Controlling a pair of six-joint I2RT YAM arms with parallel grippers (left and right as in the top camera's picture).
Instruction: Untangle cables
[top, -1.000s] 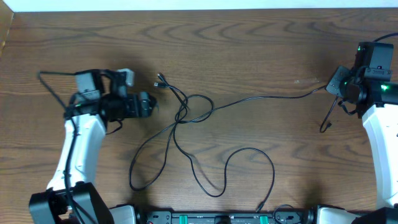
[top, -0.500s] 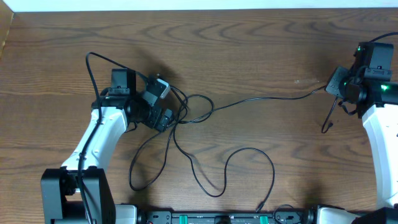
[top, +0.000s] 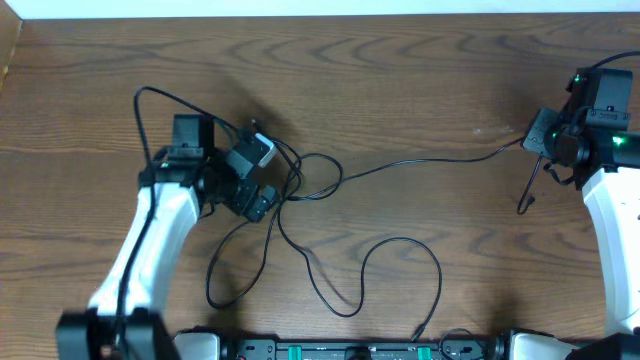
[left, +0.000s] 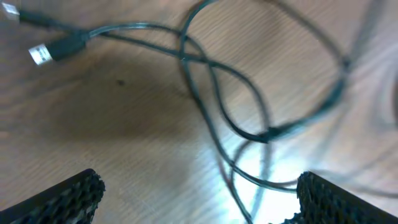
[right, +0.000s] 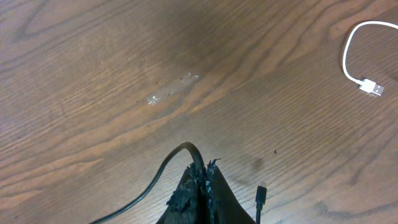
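Wooden tabletop (top: 420, 70) carries crossed cables (left: 185, 55) between the spread left jaws.

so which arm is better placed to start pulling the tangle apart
Left. The left arm has its jaws open right over the crossed cables, ready to pick a strand. The right arm has its jaws shut on a black cable, far from the crossings.
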